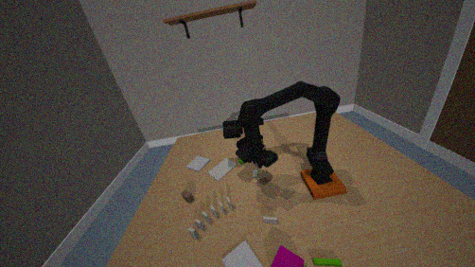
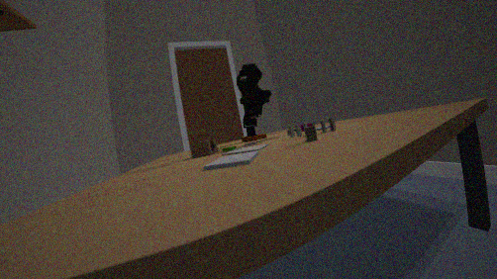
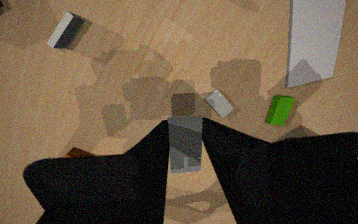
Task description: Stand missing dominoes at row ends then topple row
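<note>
While the gripper point(image 3: 185, 142) is pinching a grey domino point(image 3: 185, 144) clear of the table point(image 3: 45, 130), it's carrying it toward the standing row point(image 1: 211, 213). Approaching from beyond the row's end is safest, keeping the piece upright and matching the gap before releasing.
</note>
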Controlling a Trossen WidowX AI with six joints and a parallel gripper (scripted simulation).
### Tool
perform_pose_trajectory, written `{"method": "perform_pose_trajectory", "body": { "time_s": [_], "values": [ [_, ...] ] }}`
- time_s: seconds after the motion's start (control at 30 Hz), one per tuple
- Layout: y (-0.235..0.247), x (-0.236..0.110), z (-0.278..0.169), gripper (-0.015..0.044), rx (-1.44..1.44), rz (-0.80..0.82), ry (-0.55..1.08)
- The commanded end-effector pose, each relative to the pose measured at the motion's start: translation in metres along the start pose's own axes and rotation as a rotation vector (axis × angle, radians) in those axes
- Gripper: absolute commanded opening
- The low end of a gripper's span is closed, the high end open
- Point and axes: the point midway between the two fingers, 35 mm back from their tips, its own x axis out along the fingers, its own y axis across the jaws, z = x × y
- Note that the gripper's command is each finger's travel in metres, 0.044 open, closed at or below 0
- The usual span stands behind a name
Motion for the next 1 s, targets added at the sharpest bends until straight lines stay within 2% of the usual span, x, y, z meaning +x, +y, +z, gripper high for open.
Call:
{"method": "perform_pose_trajectory", "body": {
  "time_s": [0.0, 0.2, 0.63, 0.97],
  "values": [
    [0.003, -0.035, 0.0, 0.0107, 0.003, -0.007, -0.013],
    [0.0, -0.036, 0.004, 0.0107, 0.065, -0.006, -0.014],
    [-0.061, -0.038, 0.081, 0.0107, 1.219, 0.002, -0.025],
    [-0.061, -0.038, 0.082, 0.0107, 1.234, 0.002, -0.025]
  ]
}}
